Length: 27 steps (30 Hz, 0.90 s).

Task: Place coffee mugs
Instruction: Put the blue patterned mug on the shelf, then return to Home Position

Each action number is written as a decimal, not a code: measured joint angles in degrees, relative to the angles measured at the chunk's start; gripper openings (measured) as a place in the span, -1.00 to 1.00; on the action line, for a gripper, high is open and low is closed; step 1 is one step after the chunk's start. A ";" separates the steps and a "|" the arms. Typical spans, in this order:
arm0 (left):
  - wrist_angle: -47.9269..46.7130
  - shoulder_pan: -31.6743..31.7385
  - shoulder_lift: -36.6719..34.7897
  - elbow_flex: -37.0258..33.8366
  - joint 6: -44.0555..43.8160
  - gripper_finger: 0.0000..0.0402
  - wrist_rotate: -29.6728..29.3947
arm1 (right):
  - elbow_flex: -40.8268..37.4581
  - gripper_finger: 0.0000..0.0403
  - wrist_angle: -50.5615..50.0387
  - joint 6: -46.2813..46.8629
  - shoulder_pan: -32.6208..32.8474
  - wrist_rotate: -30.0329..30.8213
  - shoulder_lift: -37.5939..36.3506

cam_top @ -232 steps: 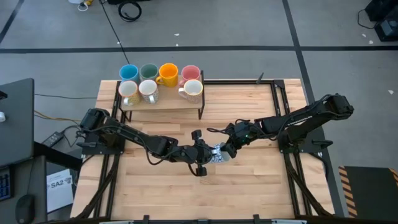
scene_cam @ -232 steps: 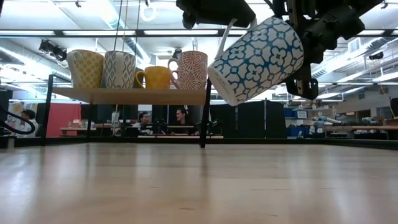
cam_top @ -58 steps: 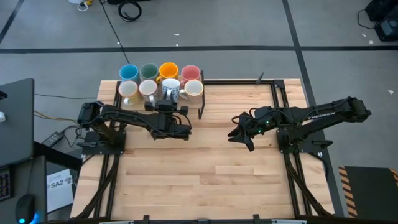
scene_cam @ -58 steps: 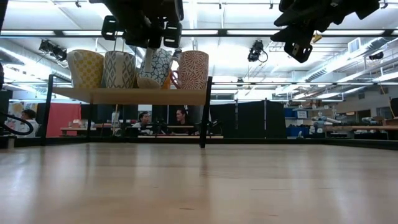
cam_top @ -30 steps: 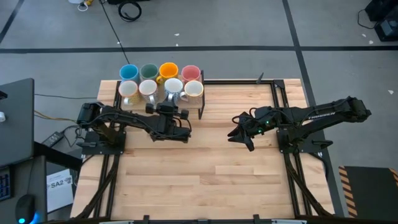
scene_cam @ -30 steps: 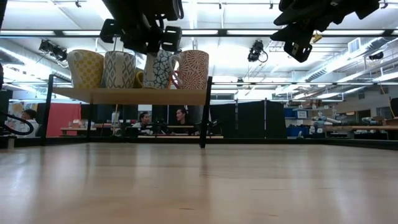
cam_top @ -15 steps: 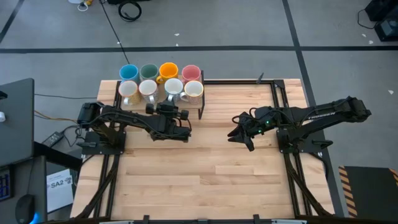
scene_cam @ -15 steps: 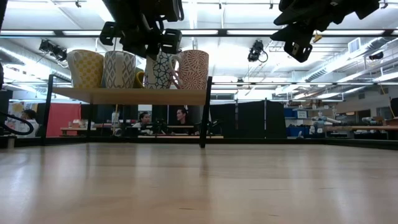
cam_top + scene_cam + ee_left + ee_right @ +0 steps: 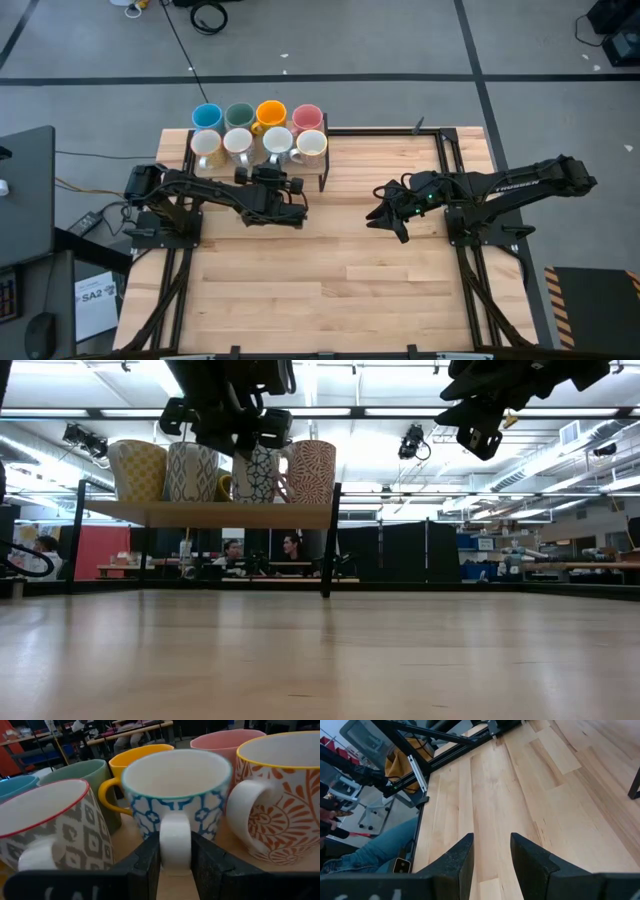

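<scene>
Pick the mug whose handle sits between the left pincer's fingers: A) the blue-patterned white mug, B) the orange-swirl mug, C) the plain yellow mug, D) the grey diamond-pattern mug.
A: in the left wrist view, the white handle of the blue-patterned white mug sits between the fingers of the left pincer, with the other mugs standing to either side and behind.

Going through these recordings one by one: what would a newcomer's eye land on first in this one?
The cluster of coffee mugs packed in two rows on the small raised shelf at the table's far left. Next, the left gripper at that shelf, its fingers on either side of the handle of the blue-patterned mug in the front row. The right gripper hangs open and empty over mid-table.
</scene>
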 joint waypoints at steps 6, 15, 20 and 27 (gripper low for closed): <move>0.04 0.02 0.00 0.00 0.13 -0.31 0.28 | 0.00 -0.34 0.00 0.00 0.00 -0.10 0.00; 0.04 -0.85 -0.09 0.00 0.00 -0.06 0.34 | 0.00 -0.34 0.00 0.00 0.00 -0.17 0.00; -0.01 -1.97 -1.14 0.00 0.21 -0.09 0.42 | 0.00 -0.34 -0.02 0.00 0.00 -0.17 0.00; -0.28 -4.26 -4.82 0.02 0.93 -0.12 2.96 | 0.00 -0.34 0.13 0.01 0.00 -0.15 0.00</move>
